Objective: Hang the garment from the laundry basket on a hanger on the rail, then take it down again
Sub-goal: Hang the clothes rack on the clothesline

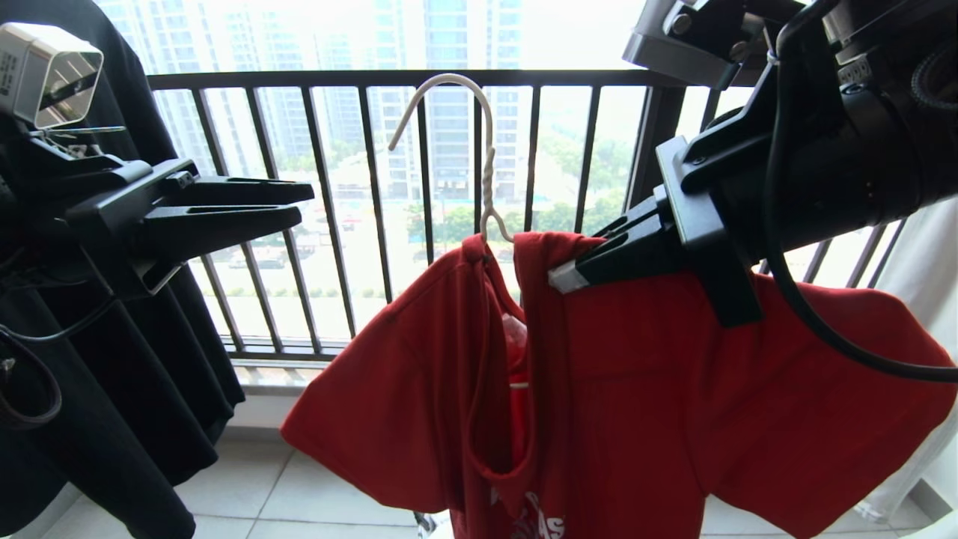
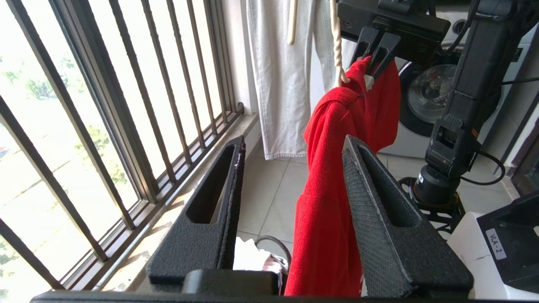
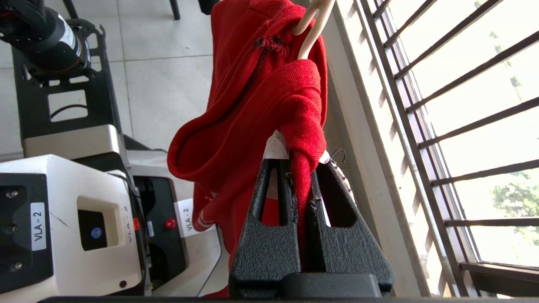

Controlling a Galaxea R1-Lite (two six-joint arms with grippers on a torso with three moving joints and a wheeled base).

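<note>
The red garment hangs in the air on the pale wire hanger, whose hook points up and rests on nothing. My right gripper is shut on the garment's shoulder fold beside the hanger's neck; in the right wrist view the red cloth is pinched between the fingers. My left gripper stands open to the left, apart from the garment. In the left wrist view the garment hangs beyond the open fingers. The rail is out of view.
A black cloth hangs at the far left. The black barred railing runs behind. A pale garment and a washing machine stand past the red one. A dark curved rim with white cloth lies on the floor below.
</note>
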